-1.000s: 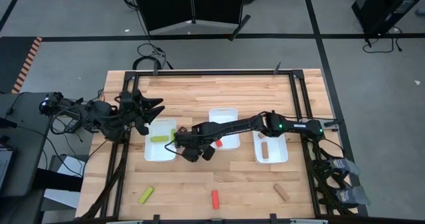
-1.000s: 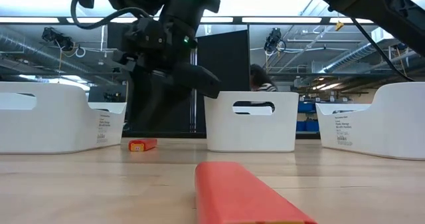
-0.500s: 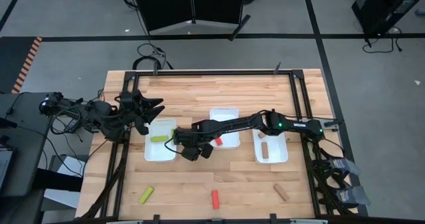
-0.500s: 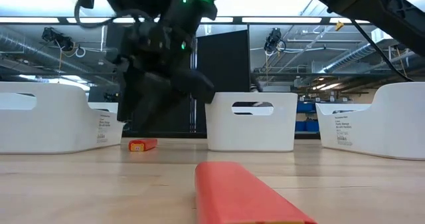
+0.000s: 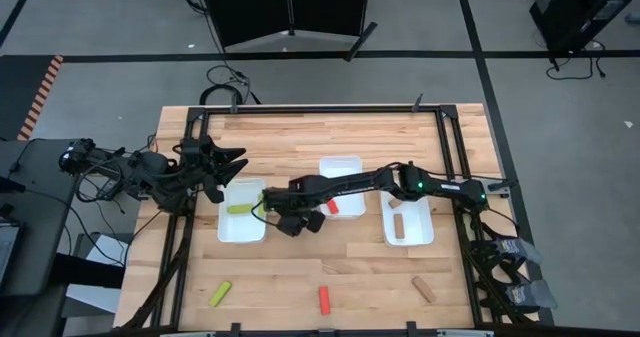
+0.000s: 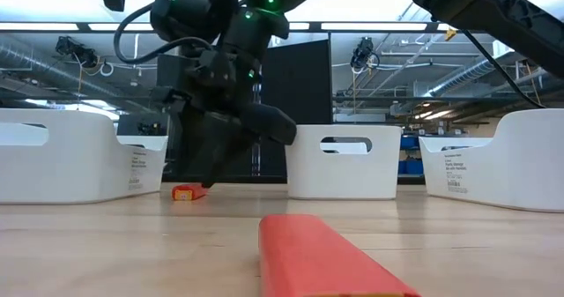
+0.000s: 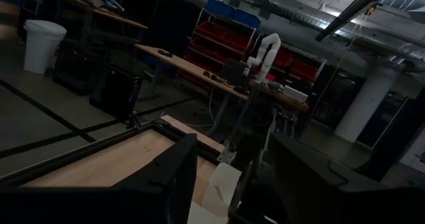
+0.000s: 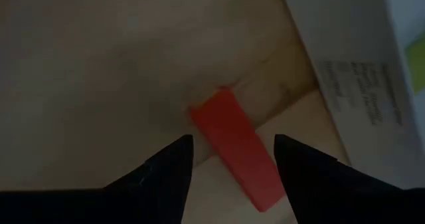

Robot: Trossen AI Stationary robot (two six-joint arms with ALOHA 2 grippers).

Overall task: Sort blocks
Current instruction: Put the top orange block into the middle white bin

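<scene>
A red block (image 8: pixel 232 147) lies flat on the table beside the left white tray (image 8: pixel 358 58); the gripper hides it in the high view. It shows small in the low view (image 6: pixel 189 192). My right gripper (image 8: pixel 232 141) (image 5: pixel 285 220) is open and slants down over it, one finger on either side, without gripping it. My left gripper (image 5: pixel 230 167) is open, raised at the left tray's far left corner. The left tray (image 5: pixel 228 227) holds a yellow-green block (image 5: pixel 238 208), the middle tray (image 5: pixel 340 167) a red one (image 5: pixel 333 206), the right tray (image 5: pixel 420 232) a brown one (image 5: pixel 398 225).
Near the front edge lie a yellow-green block (image 5: pixel 220 293), a red block (image 5: pixel 324 299) and a brown block (image 5: pixel 425 289). My right arm (image 5: pixel 360 184) reaches across the middle tray. A black frame (image 5: pixel 320 108) borders the table.
My right gripper has shifted a little toward the table's far edge, rolled about its own axis, and come lower over the red block. The middle tray has slid a little toward the far right, with the red block inside it.
</scene>
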